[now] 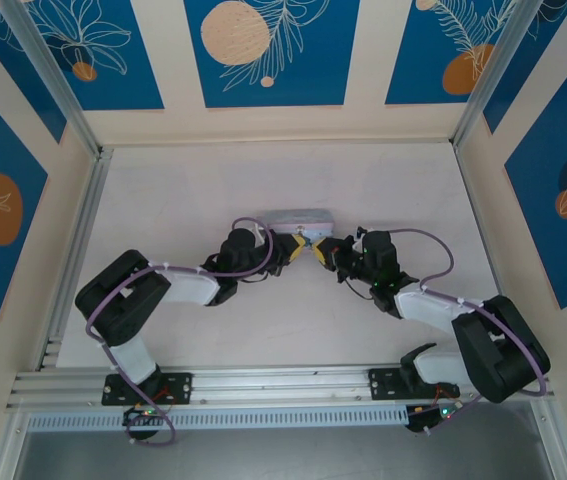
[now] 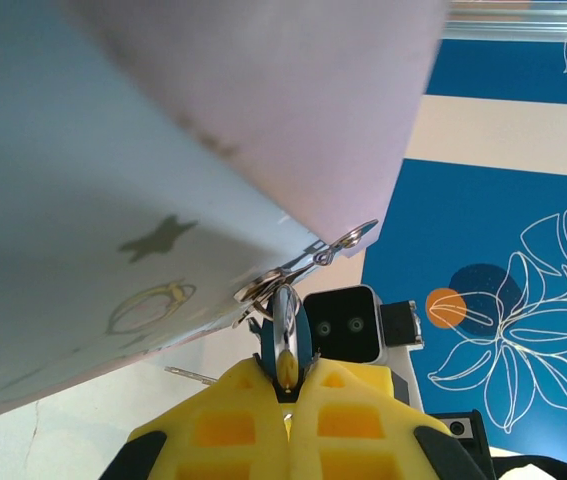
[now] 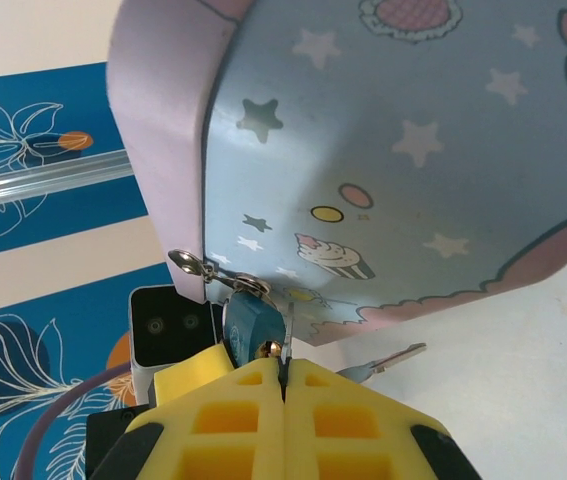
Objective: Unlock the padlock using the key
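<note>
The padlock (image 3: 251, 326) hangs from the tin box (image 3: 413, 150), right between both claws. The left claw (image 2: 288, 380) is shut on the padlock. The right claw (image 3: 283, 372) is shut too, its tips touching the lock. The key (image 3: 388, 359) is up off the desk (image 3: 503, 400), just beside the right claw, with open room around it.

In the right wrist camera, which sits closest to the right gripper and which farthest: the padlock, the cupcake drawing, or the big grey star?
1. padlock, right at the right gripper's fingertips.
2. cupcake drawing, just above, low on the tin.
3. big grey star, higher up, near the tin's left edge.
</note>
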You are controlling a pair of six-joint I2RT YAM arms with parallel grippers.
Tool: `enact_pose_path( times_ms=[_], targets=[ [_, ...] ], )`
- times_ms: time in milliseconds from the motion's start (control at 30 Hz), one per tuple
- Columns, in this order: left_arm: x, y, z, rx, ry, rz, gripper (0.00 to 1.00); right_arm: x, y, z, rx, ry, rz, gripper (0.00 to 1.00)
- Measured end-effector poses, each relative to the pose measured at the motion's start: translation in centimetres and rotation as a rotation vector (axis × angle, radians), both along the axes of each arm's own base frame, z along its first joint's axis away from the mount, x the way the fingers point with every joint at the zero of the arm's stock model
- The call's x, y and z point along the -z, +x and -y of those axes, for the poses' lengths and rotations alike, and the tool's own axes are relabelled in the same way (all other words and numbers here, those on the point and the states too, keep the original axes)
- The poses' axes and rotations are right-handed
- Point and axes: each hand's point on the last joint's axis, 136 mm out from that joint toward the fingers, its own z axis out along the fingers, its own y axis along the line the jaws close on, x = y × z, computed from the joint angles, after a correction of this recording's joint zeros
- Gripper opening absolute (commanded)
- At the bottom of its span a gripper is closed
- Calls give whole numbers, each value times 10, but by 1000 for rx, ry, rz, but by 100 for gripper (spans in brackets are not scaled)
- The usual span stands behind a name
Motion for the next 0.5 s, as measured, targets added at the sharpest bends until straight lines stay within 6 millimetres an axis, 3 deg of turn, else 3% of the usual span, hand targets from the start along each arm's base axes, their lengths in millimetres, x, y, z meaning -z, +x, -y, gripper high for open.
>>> enact_pose_path(
  times_ms=[500],
  targets=[
    [-2, 2, -1, -19, -17, -13, 0, 13, -10, 25, 35, 12, -16, 0]
  ],
)
